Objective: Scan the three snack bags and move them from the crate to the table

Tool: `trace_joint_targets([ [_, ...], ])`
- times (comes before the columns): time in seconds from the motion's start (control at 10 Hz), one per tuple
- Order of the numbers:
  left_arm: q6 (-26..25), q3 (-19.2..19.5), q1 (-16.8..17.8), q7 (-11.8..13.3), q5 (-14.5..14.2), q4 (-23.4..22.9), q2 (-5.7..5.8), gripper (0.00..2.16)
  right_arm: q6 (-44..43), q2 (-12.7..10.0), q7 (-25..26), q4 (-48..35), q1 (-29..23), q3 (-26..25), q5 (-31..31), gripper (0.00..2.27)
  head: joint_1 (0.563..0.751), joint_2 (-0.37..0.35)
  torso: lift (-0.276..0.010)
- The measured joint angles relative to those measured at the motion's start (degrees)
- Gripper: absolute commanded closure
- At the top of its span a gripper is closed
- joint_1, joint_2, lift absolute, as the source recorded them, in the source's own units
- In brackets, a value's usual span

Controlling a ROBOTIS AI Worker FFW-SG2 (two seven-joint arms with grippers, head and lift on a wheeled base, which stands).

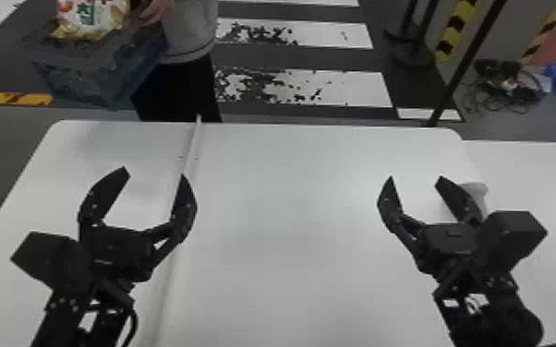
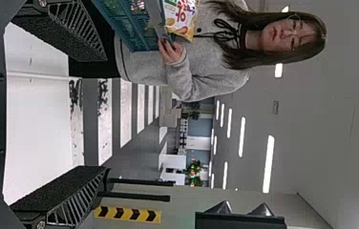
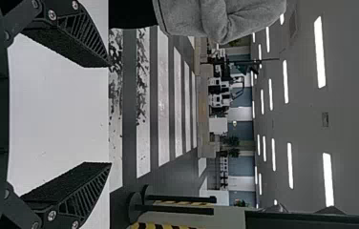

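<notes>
Beyond the table's far edge, on the robot's left, a snack bag (image 1: 91, 16) shows above the rim of the crate (image 1: 99, 83). Its glossy white front carries bold red lettering and a green printed mark, with yellow along the crimped lower edge. The crate is blue-green plastic, its side a lattice of slots in the left wrist view. A person (image 1: 191, 27) in a soft grey hooded top holds it, one hand (image 1: 154, 10) at the rim near the bag. The table (image 1: 300, 198) is smooth and white with rounded corners, and a slim pale strip (image 1: 194, 143) runs lengthwise over its left part. Above the table's left part, the left gripper (image 1: 154, 173) has its fingers spread wide, with nothing between them; the right gripper (image 1: 415, 178), above its right part, is likewise spread and empty. In the wrist views their pads (image 2: 58, 188) look black and grainy, backed by ribbed wedges. A rounded grey-white object (image 1: 477, 190) is partly hidden behind the right gripper
</notes>
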State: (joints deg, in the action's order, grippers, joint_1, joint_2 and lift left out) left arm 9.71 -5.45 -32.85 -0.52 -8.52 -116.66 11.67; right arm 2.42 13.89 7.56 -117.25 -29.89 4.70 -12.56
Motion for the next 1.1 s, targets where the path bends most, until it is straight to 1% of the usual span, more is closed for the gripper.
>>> trace_joint_targets([
  [0.4, 0.07, 0.0, -0.01, -0.22, -0.44, 0.24, -0.07, 0.05, 0.0, 0.0, 0.0, -0.03, 0.01, -0.03, 0.06, 0.15, 0.695, -0.044, -0.062],
  [0.7, 3.27, -0.11, -0.09, -0.91, -0.43, 1.18, -0.12, 0.05, 0.0, 0.0, 0.0, -0.01, 0.01, -0.03, 0.08, 0.15, 0.695, -0.039, -0.062],
  [0.9, 3.49, -0.56, -0.11, -1.75, 0.53, 1.19, -0.13, 0.05, 0.0, 0.0, 0.0, 0.04, 0.0, -0.04, 0.08, 0.15, 0.695, -0.042, -0.062],
  [1.1, 3.37, -0.71, -0.09, -1.86, 0.7, 0.67, -0.17, 0.05, 0.0, 0.0, 0.0, 0.09, -0.03, 0.03, 0.08, 0.15, 0.695, -0.044, -0.062],
])
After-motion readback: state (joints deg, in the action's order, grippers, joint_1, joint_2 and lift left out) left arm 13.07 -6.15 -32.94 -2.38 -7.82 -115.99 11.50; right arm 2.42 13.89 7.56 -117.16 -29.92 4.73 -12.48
